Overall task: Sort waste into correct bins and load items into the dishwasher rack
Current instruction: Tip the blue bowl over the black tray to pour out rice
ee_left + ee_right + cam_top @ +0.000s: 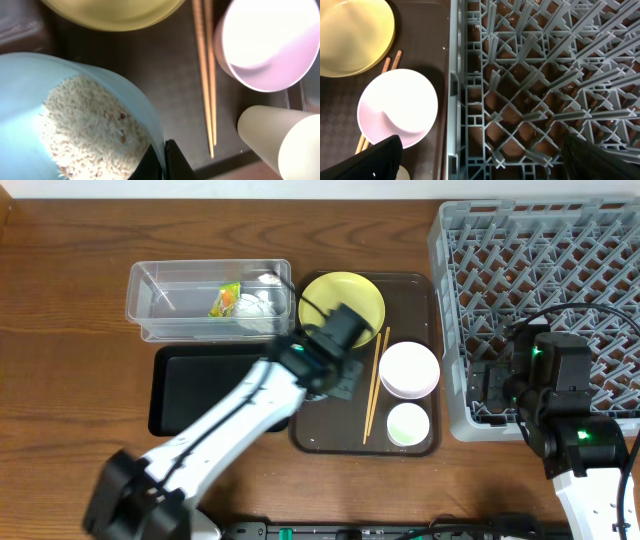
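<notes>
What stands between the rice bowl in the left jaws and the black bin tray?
Nothing visible. The left gripper pinches the light blue bowl by its rim over the brown tray. The black tray lies just left of that, bare where it shows, though the arm covers one corner.

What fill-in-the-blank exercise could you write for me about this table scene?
1. The left pincer grips the rim of the light blue bowl, which holds white ____.
2. On the brown tray, the chopsticks lie between the ____ plate and the white bowl.
3. The snack wrapper lies in the ____ tub, not in the black tray.
Missing words: rice; yellow; clear.
</notes>
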Controlling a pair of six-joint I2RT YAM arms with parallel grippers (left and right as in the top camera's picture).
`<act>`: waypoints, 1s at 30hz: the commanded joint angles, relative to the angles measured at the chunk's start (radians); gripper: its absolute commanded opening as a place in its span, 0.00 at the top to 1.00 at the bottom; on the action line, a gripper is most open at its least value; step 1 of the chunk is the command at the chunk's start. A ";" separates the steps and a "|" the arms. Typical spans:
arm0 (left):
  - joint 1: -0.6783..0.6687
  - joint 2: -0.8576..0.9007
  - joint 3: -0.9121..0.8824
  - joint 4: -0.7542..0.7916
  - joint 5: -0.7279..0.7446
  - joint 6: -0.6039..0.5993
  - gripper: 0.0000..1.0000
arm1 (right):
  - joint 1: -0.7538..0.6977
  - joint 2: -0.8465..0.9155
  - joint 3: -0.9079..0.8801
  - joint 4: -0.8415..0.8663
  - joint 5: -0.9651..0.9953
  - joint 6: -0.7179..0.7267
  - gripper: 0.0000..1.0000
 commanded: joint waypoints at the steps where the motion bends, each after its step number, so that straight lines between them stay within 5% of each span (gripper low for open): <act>1: 0.119 -0.031 0.008 -0.036 0.140 0.042 0.94 | 0.011 0.000 0.017 -0.002 -0.003 0.006 0.01; 19: 0.799 0.050 -0.247 -0.054 1.146 0.491 0.94 | 0.011 0.000 0.017 -0.005 -0.003 0.006 0.01; 25: 0.907 0.137 -0.297 -0.055 1.402 0.499 0.94 | 0.011 0.000 0.017 -0.006 -0.003 0.006 0.01; 30: 0.960 0.193 -0.300 -0.054 1.477 0.444 0.94 | 0.011 0.000 0.017 -0.011 -0.003 0.006 0.01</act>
